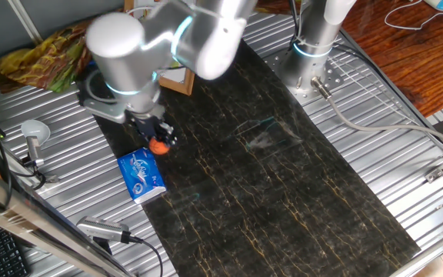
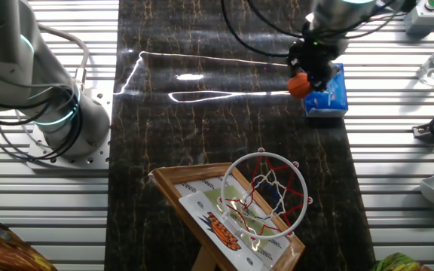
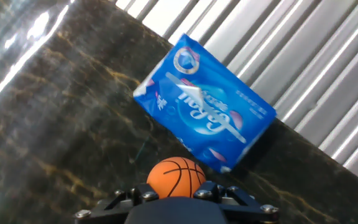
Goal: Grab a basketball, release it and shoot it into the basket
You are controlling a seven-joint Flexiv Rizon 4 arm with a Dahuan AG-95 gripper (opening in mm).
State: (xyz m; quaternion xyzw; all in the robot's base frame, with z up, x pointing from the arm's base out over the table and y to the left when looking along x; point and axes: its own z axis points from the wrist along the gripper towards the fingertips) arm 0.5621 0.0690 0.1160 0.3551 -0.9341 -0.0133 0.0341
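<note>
The basketball [image 1: 159, 145] is a tiny orange ball with dark seams, held between the fingers of my gripper [image 1: 158, 141], which is shut on it. It hangs just above the dark mat, close to the blue packet. The ball also shows in the other fixed view [image 2: 299, 85] under the gripper [image 2: 307, 75], and in the hand view [image 3: 176, 178] at the bottom centre between the jaws [image 3: 176, 191]. The basket [image 2: 267, 195], a white-rimmed hoop with red-and-white net on a wood-framed backboard [image 2: 221, 218], stands at the mat's other end, mostly hidden behind the arm in the first fixed view.
A blue-and-white packet [image 1: 141, 175] lies at the mat's edge beside the ball, and shows in the other fixed view [image 2: 328, 96] and the hand view [image 3: 205, 114]. The dark marbled mat [image 1: 283, 177] lies on ribbed metal table [image 1: 60, 200]. A second arm base [image 2: 59, 113] stands near the basket. Cables and clamps lie at the edges.
</note>
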